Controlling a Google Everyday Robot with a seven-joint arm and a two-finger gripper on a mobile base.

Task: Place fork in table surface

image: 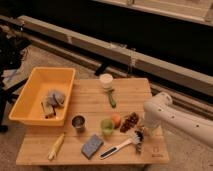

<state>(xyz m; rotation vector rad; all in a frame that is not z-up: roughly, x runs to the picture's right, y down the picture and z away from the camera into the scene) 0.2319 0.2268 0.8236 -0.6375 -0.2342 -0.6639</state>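
My gripper (139, 135) hangs at the end of the white arm (165, 115), which reaches in from the right. It points down over the front right part of the table surface (130, 95), a light wooden top. It is open, and I see nothing held in it. It sits just above the head of the black-and-white dish brush (116, 149) and right of the dark grape bunch (131, 121). I cannot pick out the fork; it is hidden or out of view.
A yellow tub (30, 90) holding grey items stands at the left. On the table are a white cup (106, 80), a green-handled tool (112, 98), an orange fruit (116, 119), a green cup (106, 126), a metal cup (78, 122), a blue sponge (92, 145) and a yellow item (56, 146).
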